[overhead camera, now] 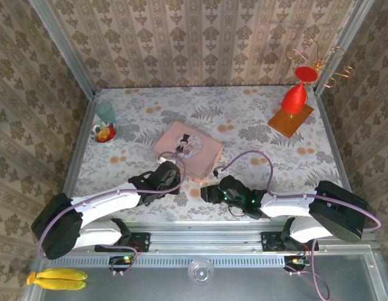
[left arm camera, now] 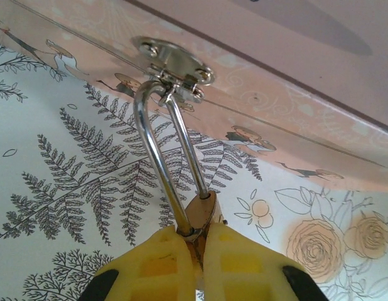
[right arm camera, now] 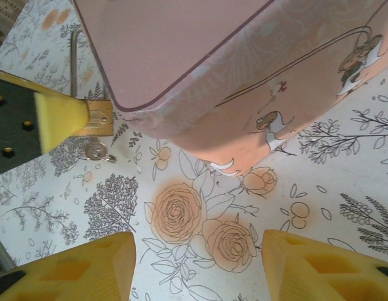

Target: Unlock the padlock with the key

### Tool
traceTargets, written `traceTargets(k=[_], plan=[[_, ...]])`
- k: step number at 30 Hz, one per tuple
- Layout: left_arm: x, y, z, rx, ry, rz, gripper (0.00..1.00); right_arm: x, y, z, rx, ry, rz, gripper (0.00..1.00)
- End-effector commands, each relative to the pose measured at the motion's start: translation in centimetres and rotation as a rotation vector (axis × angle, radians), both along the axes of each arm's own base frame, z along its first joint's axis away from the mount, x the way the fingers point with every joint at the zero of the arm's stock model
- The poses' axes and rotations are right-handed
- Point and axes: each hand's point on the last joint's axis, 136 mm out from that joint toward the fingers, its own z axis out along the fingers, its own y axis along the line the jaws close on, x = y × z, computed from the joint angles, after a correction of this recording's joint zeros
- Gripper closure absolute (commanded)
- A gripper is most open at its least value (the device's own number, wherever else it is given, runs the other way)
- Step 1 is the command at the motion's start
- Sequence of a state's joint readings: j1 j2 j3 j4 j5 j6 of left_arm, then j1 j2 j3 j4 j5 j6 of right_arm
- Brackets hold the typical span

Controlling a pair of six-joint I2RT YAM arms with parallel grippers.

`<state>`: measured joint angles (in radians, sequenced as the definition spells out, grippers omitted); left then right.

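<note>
The step in hand looks like steadying the lock. The left gripper (left arm camera: 199,254) has its yellow jaws clamped on the body of the padlock (left arm camera: 201,210), which sits at the near edge of the box (left arm camera: 294,94). Its shackle (left arm camera: 157,157) is hooked through the box's metal loop (left arm camera: 172,56). The right gripper (right arm camera: 197,263) hovers low over the table (right arm camera: 106,207) with its jaws wide apart and empty. A small silvery ring (right arm camera: 97,150) lies just under the padlock; it belongs to the key, which is already in the keyhole. Next, the right gripper would probably need to grip the key and turn it. The padlock is smooth brass, the shackle thin polished steel, the box glossy pink with rounded corners, and the table flat with a floral print.
</note>
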<state>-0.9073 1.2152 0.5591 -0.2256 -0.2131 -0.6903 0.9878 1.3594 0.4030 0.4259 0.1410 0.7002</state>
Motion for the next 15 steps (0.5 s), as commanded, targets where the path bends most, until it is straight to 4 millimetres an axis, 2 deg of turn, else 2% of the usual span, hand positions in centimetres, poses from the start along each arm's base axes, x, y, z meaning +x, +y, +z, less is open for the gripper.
traceTargets(k=[1,3,7,10,15], plan=[[0.0,1.3,-1.5,0.138,0.011,0.021,1.0,0.1,1.6,1.7,0.041,-0.017,0.054,0.43],[0.1,0.6,-1.8,0.136,0.018,0.014,1.0,0.0,1.7,1.9,0.047,-0.012,0.061,0.44],[0.0,-0.5,-1.9,0.144,0.033,0.002,1.0,0.3,0.6,1.9,0.025,-0.027,0.015,0.44],[-0.1,-1.2,-1.6,0.134,0.028,-0.012,0.96,0.1,0.5,2.3,0.023,-0.035,0.025,0.43],[-0.2,-1.0,-1.0,0.083,0.008,-0.001,0.8,-0.1,0.8,2.9,0.055,-0.028,0.039,0.43]])
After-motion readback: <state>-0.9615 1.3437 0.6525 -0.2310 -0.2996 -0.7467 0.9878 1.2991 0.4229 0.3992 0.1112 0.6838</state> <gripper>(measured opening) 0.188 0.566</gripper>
